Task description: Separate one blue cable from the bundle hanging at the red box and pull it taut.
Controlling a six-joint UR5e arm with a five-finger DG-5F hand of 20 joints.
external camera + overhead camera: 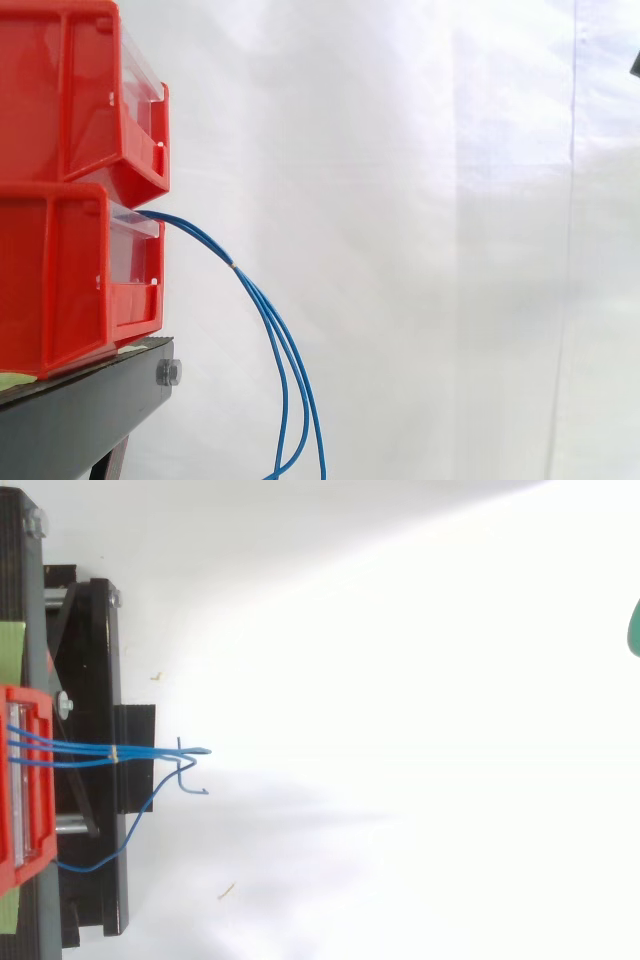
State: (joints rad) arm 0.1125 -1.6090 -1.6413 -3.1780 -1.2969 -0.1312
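Blue cables slack from red box, lower ends cropped; hand at edge, grip unreadable.

Bright, even light in both views. Side view: white curtain washes out mid-frame, faint fold shading at right. Red bins evenly lit, no hard shadows. Top view: white ground glares to pure white centre-right, with soft grey shading along the top and lower left. Hand glows teal at right edge.
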